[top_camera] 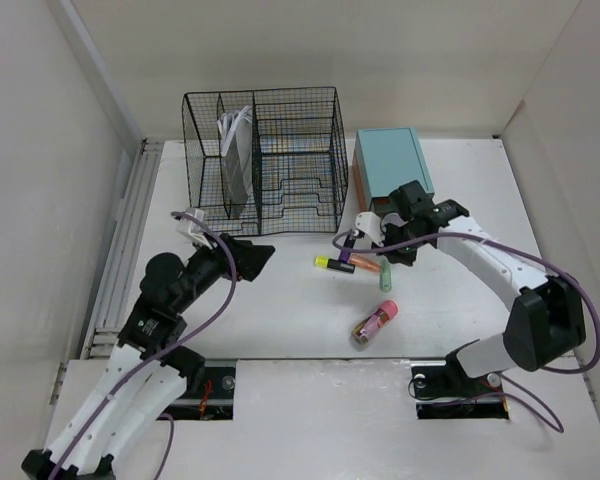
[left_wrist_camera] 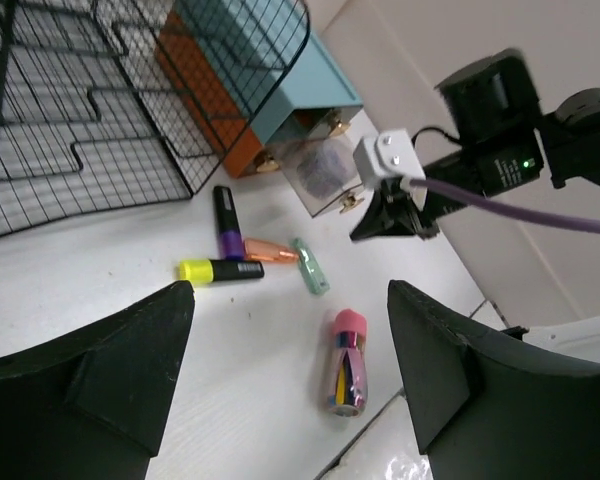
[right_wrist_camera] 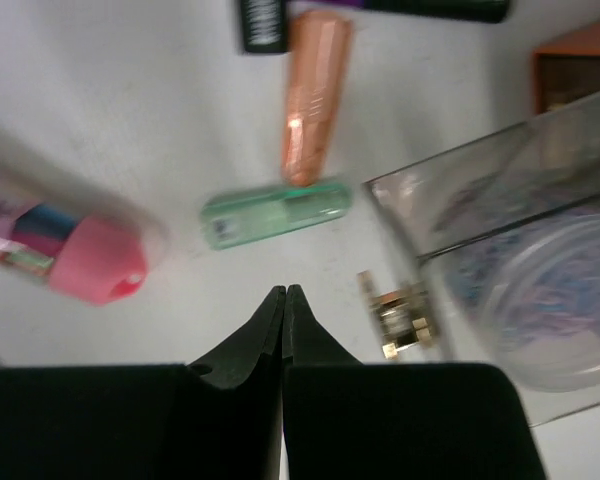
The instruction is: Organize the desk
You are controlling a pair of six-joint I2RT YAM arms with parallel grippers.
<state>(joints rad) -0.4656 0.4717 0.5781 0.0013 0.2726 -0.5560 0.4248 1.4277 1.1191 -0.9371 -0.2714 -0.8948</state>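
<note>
On the white desk (top_camera: 280, 310) several pens lie close together: a yellow-capped highlighter (top_camera: 334, 264), a purple marker (top_camera: 349, 240), an orange pen (top_camera: 366, 266) and a pale green one (top_camera: 387, 280). Nearer the front lies a clear tube with a pink cap (top_camera: 375, 322). My right gripper (top_camera: 388, 252) hovers over the pens next to a pulled-out clear drawer (right_wrist_camera: 540, 290); in the right wrist view the gripper (right_wrist_camera: 284, 290) is shut on nothing, just short of the green pen (right_wrist_camera: 276, 213). My left gripper (top_camera: 250, 256) stands open and empty, and in its wrist view the gripper (left_wrist_camera: 290, 300) frames the pink-capped tube (left_wrist_camera: 347, 362).
A black wire-mesh organizer (top_camera: 260, 155) holding papers stands at the back left. A teal drawer box (top_camera: 392, 165) with an orange front sits at the back right. White walls close in the sides and back. The desk's front edge runs just below the pink-capped tube.
</note>
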